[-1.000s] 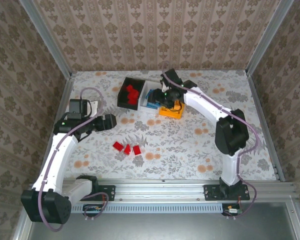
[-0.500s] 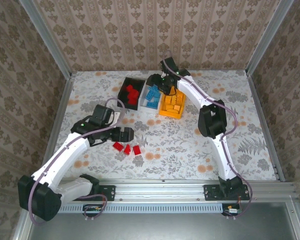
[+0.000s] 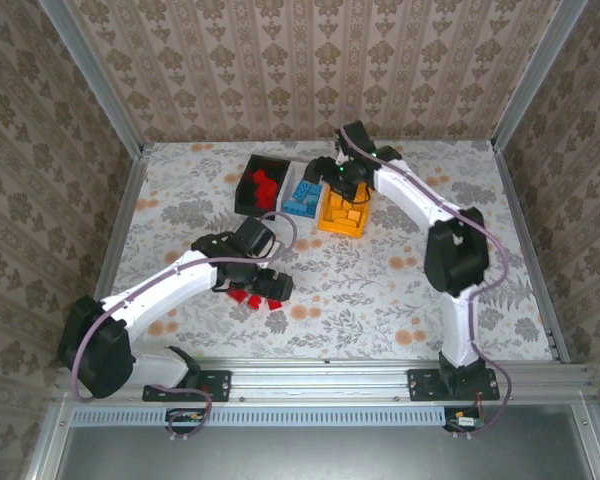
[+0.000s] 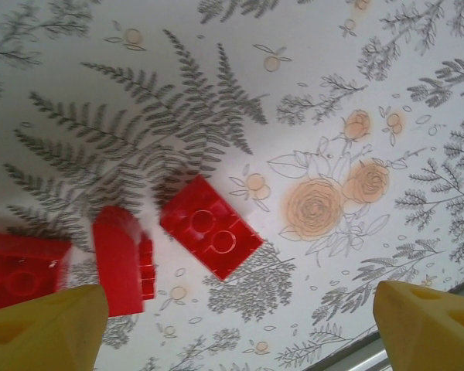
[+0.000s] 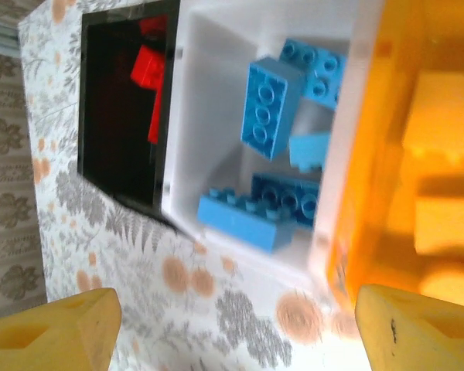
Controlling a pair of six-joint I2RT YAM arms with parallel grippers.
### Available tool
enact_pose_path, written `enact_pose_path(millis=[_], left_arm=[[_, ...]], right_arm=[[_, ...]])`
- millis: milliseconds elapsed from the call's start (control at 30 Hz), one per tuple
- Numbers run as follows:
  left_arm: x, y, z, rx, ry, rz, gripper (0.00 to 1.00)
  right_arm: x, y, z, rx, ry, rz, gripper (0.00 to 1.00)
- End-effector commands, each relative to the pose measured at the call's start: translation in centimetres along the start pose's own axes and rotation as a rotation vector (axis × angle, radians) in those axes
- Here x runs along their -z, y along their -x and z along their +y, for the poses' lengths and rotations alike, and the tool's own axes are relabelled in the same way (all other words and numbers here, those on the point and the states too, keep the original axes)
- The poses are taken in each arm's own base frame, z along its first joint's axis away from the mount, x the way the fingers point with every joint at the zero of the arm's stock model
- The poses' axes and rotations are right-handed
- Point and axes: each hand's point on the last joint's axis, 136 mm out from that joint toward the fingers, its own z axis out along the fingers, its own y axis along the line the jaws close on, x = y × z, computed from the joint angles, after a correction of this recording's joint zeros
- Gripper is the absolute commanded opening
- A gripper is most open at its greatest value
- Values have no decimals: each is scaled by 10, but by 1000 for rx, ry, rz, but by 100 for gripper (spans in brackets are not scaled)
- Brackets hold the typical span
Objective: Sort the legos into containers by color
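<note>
While our left gripper (image 3: 268, 284) hangs wide open, low and left of centre in the overhead view, three loose red bricks (image 4: 211, 236) lie on the flowered table (image 4: 332, 93) just beneath it, untouched. Our right gripper (image 3: 342, 183), its jaws also spread with nothing in them, hovers at upper centre over the joined bins. We see red pieces (image 5: 145, 66) in the black bin (image 5: 116, 116), blue bricks (image 5: 267, 108) in the white bin (image 5: 216, 46), and orange bricks (image 5: 448, 100) in the orange bin (image 5: 363, 116).

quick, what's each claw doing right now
left claw: open, empty, above the red bricks
right claw: open, empty, by the white bin
</note>
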Motion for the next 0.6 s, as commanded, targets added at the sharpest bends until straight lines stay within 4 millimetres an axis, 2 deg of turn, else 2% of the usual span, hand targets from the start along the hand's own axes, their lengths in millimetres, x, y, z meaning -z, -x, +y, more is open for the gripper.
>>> enact_pose_path(millis=[0, 133, 267, 400, 567], left_arm=[[-9, -1, -13, 52, -22, 7, 88], [-22, -9, -9, 84, 10, 45, 85], [-36, -11, -4, 90, 36, 74, 84], [-49, -14, 5, 87, 92, 115, 84], [-59, -16, 13, 80, 136, 153, 82]], right_arm=[[31, -18, 3, 58, 43, -50, 81], [38, -51, -22, 68, 15, -15, 79], [40, -76, -37, 43, 22, 13, 78], [41, -92, -44, 34, 29, 35, 78], [45, -102, -52, 39, 25, 43, 76]])
